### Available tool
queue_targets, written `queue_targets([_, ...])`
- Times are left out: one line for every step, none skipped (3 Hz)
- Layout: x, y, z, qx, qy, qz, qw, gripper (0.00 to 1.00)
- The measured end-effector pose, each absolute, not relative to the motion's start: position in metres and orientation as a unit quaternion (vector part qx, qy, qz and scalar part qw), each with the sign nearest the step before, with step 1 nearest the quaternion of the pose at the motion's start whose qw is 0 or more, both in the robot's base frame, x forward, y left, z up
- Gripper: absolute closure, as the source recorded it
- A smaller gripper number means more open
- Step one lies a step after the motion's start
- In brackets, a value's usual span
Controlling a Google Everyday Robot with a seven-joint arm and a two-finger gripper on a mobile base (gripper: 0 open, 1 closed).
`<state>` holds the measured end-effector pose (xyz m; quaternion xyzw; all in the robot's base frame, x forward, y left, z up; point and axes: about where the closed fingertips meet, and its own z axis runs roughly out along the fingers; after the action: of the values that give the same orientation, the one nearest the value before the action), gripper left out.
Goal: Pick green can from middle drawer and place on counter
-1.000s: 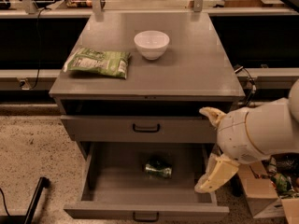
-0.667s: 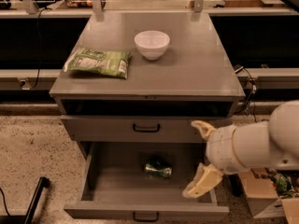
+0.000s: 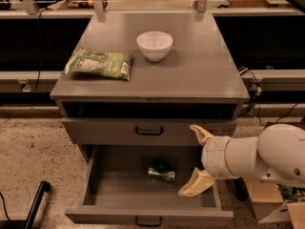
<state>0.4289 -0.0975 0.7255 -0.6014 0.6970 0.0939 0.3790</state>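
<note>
Fingers (image 3: pixel 195 188) of our gripper (image 3: pixel 188 160) gape empty below the worktop's (image 3: pixel 200 75) front-right corner, beside the green can (image 3: pixel 161 171) lying in the middle drawer (image 3: pixel 114 192); we judge grasp, lift and placing remain.

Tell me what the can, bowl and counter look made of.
Can: likely metal, shiny green with glints. Bowl: white, glossy, perhaps ceramic or plastic; cannot tell which. Counter: smooth grey, dull sheen, probably painted metal or laminate. The gripper, open, hangs over the drawer, right of the can.
</note>
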Motion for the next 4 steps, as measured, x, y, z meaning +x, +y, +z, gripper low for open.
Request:
queue_targets([0.425, -0.085, 0.673, -0.609, 0.698, 0.138, 0.351, 0.0])
queue_targets([0.415, -0.074, 0.601, -0.602, 0.698, 0.196, 0.335, 0.0])
queue_targets([0.412, -0.073, 0.55, -0.588, 0.708, 0.224, 0.322, 0.0])
queue_targets([0.428, -0.071, 0.517, -0.564, 0.722, 0.233, 0.325, 0.0])
